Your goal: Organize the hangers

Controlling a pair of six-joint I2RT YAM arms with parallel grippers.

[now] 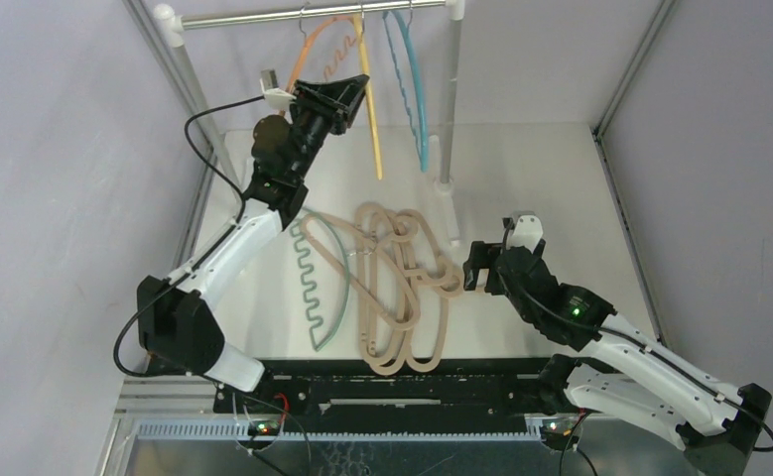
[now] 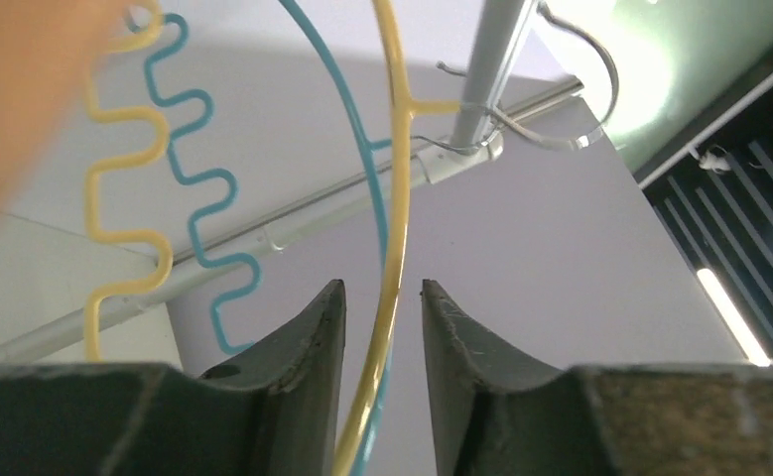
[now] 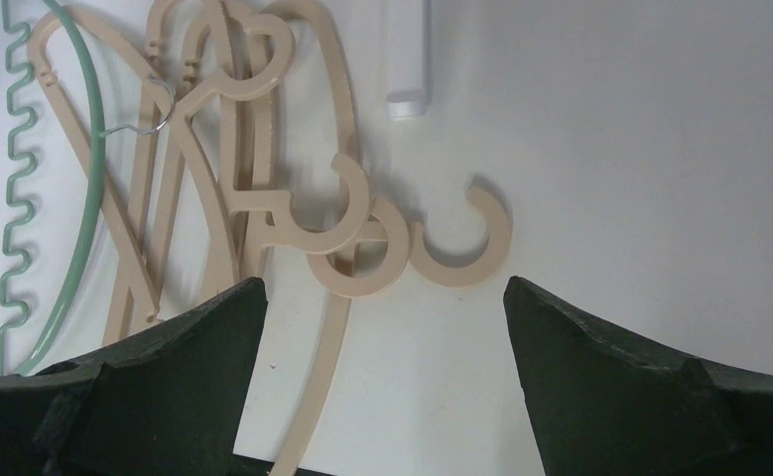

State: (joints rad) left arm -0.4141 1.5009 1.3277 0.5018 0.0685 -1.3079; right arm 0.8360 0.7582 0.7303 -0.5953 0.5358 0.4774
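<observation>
Orange (image 1: 313, 45), yellow (image 1: 370, 99) and blue (image 1: 417, 89) hangers hang on the rail (image 1: 293, 14). My left gripper (image 1: 347, 99) is raised beside them. In the left wrist view its jaws (image 2: 382, 288) stand slightly apart around the yellow hanger's thin arc (image 2: 394, 198) without clamping it; the blue hanger (image 2: 193, 188) hangs just behind. Several beige hangers (image 1: 402, 288) lie tangled on the table, with a green hanger (image 1: 318, 288) at their left. My right gripper (image 1: 473, 268) is open and empty, low beside the beige hooks (image 3: 461, 248).
The rail stands on white posts (image 1: 450, 119); the right post's foot (image 3: 407, 59) sits just beyond the beige hooks. Grey walls close in left and right. The green hanger (image 3: 74, 198) also shows at the left of the right wrist view.
</observation>
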